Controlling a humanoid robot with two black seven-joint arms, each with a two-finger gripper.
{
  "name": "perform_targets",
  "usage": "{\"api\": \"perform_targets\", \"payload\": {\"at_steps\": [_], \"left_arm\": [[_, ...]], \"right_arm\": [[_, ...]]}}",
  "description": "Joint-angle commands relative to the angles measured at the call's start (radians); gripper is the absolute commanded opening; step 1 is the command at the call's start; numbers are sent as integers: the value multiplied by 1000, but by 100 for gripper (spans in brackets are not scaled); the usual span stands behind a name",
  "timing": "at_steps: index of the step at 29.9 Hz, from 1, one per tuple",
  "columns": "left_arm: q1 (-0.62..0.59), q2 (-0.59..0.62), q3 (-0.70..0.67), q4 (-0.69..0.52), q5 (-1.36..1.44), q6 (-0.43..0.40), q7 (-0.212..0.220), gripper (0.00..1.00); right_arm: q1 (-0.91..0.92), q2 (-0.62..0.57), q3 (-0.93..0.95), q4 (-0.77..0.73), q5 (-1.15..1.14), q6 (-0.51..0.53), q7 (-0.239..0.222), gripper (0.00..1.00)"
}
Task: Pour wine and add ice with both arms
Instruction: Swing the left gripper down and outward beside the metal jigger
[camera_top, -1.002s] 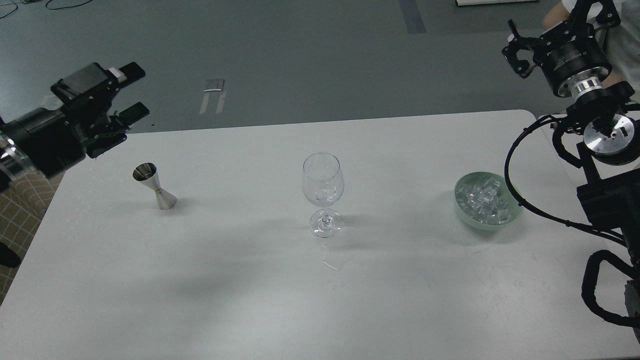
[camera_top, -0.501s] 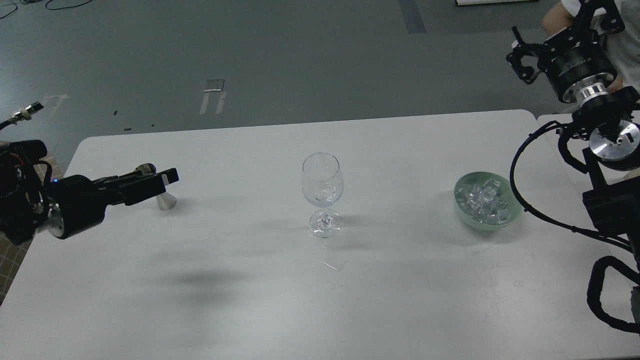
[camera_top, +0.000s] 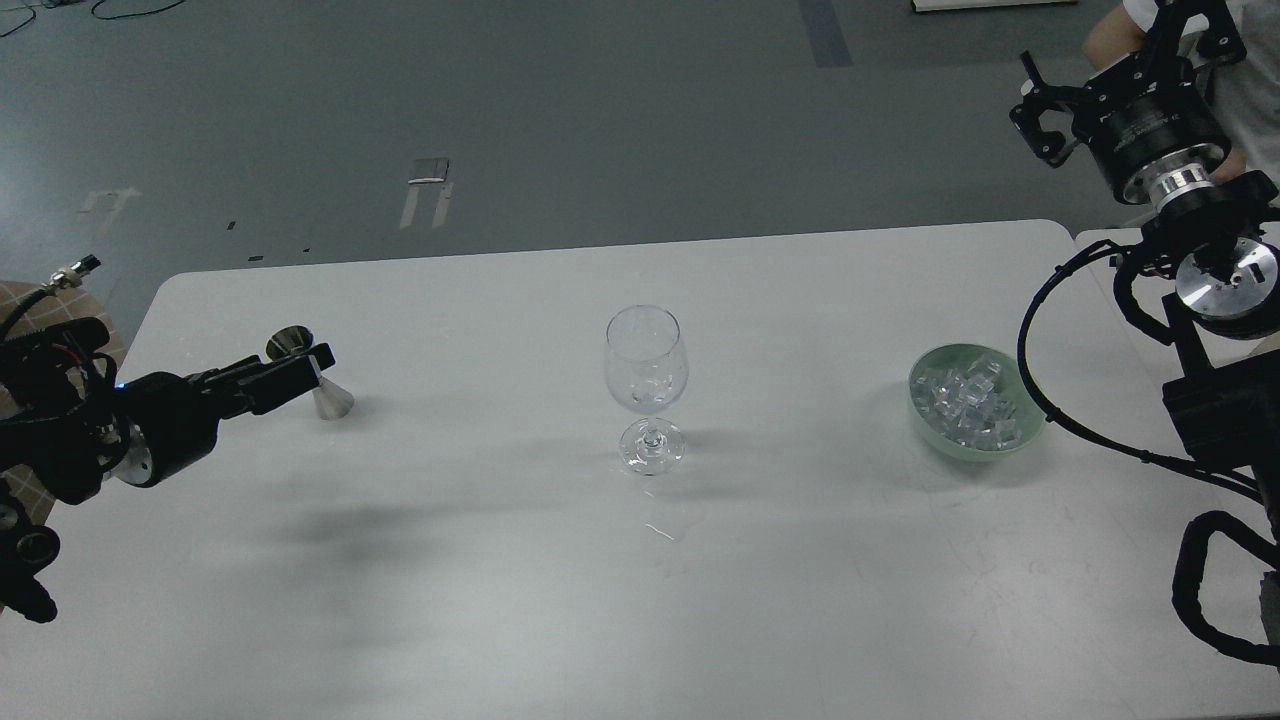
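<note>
Left arm: our left arm comes in low from the left edge, stretched almost level over the table (camera_top: 500, 620), forearm pointing right and slightly away from us.
Left gripper (camera_top: 290, 372): it is in the air well above the table, in front of the steel jigger (camera_top: 312, 378) in our view, covering its waist. We see the fingers side-on as one dark bar, so we cannot tell whether they are spread or closed.
Right arm: our right arm rises along the right edge, bent upward, with silver joint discs and looped ribbed cable below.
Right gripper (camera_top: 1040, 125): it hangs high beyond the table's far right corner, claws pointing left with a visible gap between them, holding nothing.
Wine glass (camera_top: 646, 385): upright, well to the right of the left gripper.
Ice (camera_top: 968, 402): heaped in the pale green bowl (camera_top: 925, 430), below and slightly left of the right gripper, well apart from it.
</note>
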Motion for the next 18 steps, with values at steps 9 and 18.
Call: {"api": "perform_targets", "payload": {"at_steps": [9,18], "left_arm": [[33,20,-51,0,-696,-15,-131,97],[110,-27,-45,145,-1130,-26,-248,98]], "right_arm": [[-50,-17,6,4,0,-4,0,100],[-48,-19,3,4,0,-7,0,100]]}}
